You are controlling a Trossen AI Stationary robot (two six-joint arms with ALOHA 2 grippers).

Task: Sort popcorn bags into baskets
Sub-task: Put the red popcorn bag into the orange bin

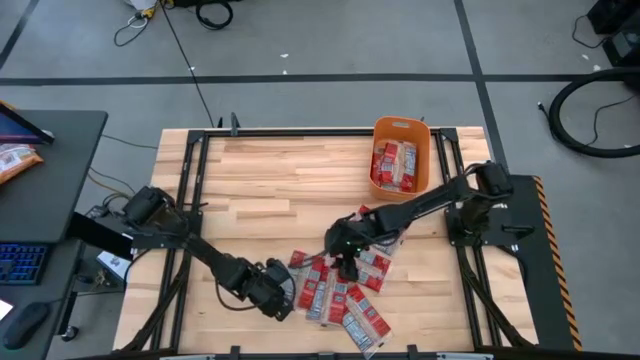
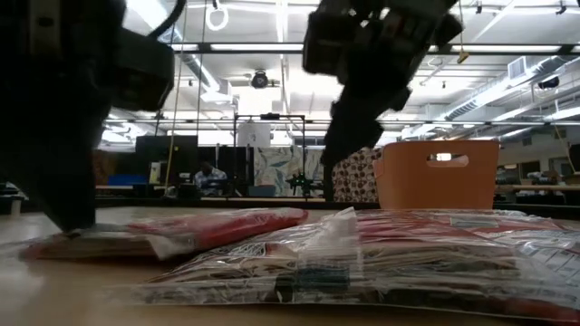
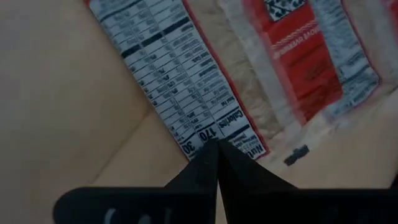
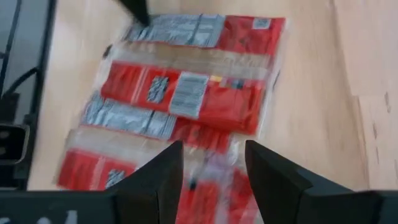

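**Sorting in progress — both grippers at the loose pile**

Wooden tabletop (image 1: 270, 185) on a dark frame, open workshop floor around it, a person seated far back in the low view.

The orange basket (image 1: 401, 156) stands at the far edge on the right arm's side and already holds several red packets. The remaining popcorn bags (image 1: 340, 290) lie in an overlapping pile at the near edge, between the two grippers.

The left gripper (image 1: 281, 297) sits low at the pile's edge. In its wrist view the fingers (image 3: 208, 165) meet at a point with no gap, tips right at the corner of a packet's nutrition panel (image 3: 171, 81). Whether any film is caught between them is not clear from that angle; it reads as closed and holding nothing.

The right gripper (image 4: 211, 171) hangs over the middle of the pile, jaws apart, nothing held, with several packets directly beneath and beyond its fingertips.

Risks from here:
- The packets overlap and are slick — a closing pinch could take two at once, or slide off the film and take none.
- The left fingertips press at one packet's corner; a push would shove it under its neighbours.
- Both grippers work the same small pile, near each other, so a reach by either could meet the other arm.
- A thin pinch may let go on the carry to the basket, well away from the left gripper.
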